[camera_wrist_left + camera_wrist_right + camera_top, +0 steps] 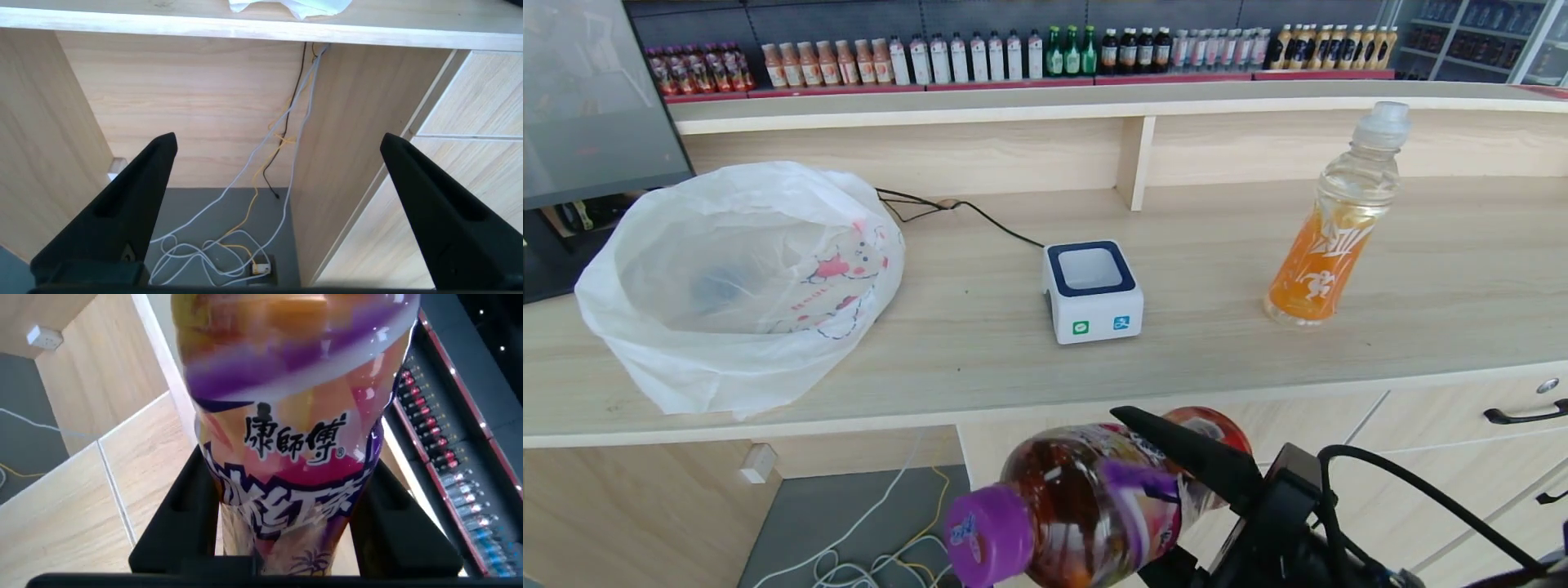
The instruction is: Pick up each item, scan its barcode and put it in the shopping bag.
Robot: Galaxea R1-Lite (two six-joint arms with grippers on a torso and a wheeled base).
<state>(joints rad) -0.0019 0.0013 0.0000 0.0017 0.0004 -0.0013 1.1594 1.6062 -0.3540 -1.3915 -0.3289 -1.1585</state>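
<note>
My right gripper (pixel 1168 498) is shut on a purple-capped bottle of dark tea (pixel 1086 506), held on its side below the counter's front edge, cap toward the left. In the right wrist view the bottle (pixel 290 433) sits between the two black fingers (pixel 184 510). A white scanner (pixel 1092 290) with a dark-framed window sits mid-counter. An orange drink bottle (pixel 1331 229) stands on the counter at the right. The white shopping bag (pixel 739 278) lies open on the left. My left gripper (pixel 278 212) is held open in front of the counter with nothing between its fingers.
A raised wooden shelf (pixel 1094 106) runs behind the counter, with a row of drink bottles (pixel 1013 57) beyond. A dark monitor (pixel 592 98) stands at the far left. Loose cables (pixel 237 245) lie on the floor under the counter. Drawers with black handles (pixel 1523 415) are at the right.
</note>
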